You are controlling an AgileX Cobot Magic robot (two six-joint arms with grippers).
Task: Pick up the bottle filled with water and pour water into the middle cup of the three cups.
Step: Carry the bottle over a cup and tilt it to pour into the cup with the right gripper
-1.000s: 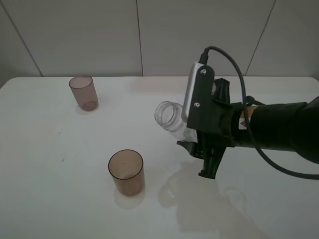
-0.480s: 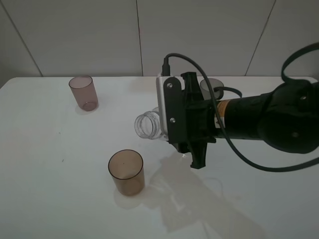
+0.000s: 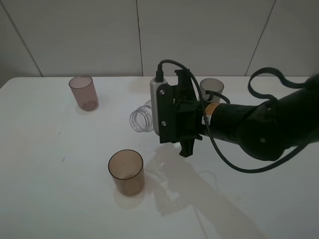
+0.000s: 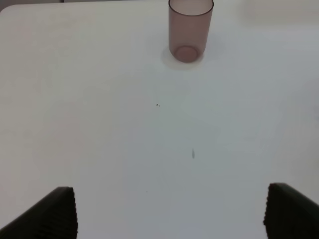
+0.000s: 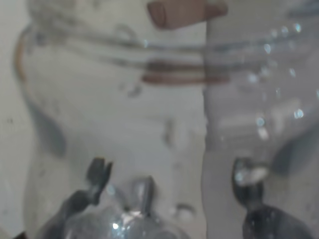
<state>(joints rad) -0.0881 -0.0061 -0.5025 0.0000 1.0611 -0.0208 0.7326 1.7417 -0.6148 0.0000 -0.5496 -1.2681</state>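
Starting nearest us, the middle cup point(image 3: 126, 172), the brown one, stands upright on the counter point(image 3: 60, 209), and I can't make out any water in it yet. The left end effector point(image 4: 174, 213) sits idle with its jaws spread wide and nothing between them, out of the high view altogether. Now the action: over the last second the right end effector point(image 3: 172, 119) has swung well to the left, clamped around the bottle point(image 3: 141, 120) and carrying it clear of the counter. The bottle has also rolled further over, so it now lies close to level with its open mouth pointing left. That mouth sits just beyond the brown cup and a touch to its right, not above the rim as far as this angle shows, so by my read the pour hasn't started and a little more travel toward the near side is needed. Through the wrist view I see droplets on the clear wall, but the water level is unreadable. Further back, the arm's shift has uncovered the dark grey cup point(image 3: 212, 87) on the right, and the pinkish cup point(image 3: 83, 92) stands untouched at far left.
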